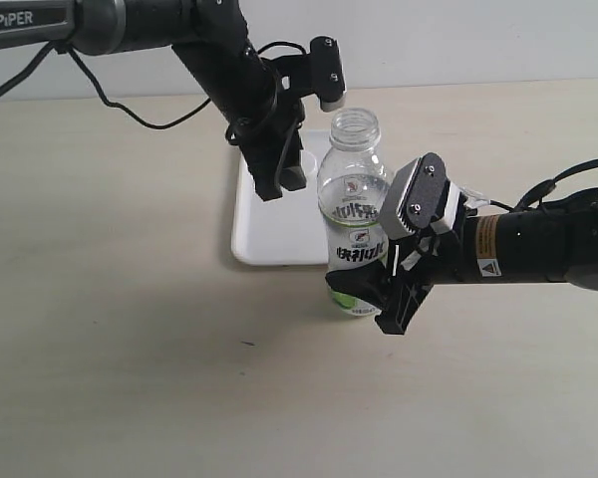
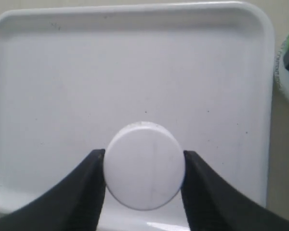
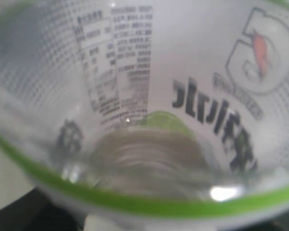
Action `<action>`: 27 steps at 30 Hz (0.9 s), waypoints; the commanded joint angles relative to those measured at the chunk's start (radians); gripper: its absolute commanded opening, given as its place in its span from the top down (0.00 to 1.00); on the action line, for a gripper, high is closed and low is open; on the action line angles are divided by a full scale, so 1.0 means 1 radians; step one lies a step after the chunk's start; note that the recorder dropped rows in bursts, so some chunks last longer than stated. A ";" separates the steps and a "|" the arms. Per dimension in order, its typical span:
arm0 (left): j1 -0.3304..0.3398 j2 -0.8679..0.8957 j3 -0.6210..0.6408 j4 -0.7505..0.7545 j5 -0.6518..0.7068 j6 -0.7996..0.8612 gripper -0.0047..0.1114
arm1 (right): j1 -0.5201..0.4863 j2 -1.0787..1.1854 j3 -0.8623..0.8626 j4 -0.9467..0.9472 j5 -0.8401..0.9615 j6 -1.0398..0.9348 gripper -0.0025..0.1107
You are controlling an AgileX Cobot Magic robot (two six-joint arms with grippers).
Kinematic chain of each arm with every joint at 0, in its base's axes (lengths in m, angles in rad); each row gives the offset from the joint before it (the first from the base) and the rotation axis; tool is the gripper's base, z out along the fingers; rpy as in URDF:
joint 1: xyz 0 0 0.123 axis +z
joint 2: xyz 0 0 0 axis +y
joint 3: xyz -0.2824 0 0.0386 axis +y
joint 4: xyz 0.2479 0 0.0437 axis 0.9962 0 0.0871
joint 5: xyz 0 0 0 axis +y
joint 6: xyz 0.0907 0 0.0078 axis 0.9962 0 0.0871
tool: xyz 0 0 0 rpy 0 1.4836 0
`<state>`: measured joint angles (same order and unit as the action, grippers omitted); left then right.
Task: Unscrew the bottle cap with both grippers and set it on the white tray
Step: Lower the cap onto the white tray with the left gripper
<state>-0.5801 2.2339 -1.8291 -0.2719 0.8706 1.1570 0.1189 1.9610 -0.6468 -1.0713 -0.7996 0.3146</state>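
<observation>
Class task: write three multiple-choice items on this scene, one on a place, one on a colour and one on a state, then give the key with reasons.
1. Where is the bottle cap?
A. Out of view.
B. Between the fingers of the left gripper, over the white tray.
C. Screwed on.

2. What colour is the cap?
A. Green.
B. Black.
C. White.

3. The bottle is:
A. lying down.
B. upright and open.
C. upright and capped.

Key:
1 B: the left wrist view shows it between black fingers, with the tray behind.
2 C: its top shows plain white.
3 B: it stands with a bare neck in the right gripper.
</observation>
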 commanded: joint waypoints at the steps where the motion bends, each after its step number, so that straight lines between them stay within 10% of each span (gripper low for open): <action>1: 0.002 0.041 -0.062 -0.024 0.022 -0.046 0.96 | -0.003 0.008 0.000 -0.028 0.080 0.001 0.98; 27: 0.006 0.185 -0.138 0.001 0.015 -0.080 0.96 | -0.003 0.008 0.000 -0.028 0.068 0.001 0.98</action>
<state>-0.5801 2.4249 -1.9606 -0.2682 0.9237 1.0879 0.1189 1.9610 -0.6481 -1.0749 -0.7977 0.3159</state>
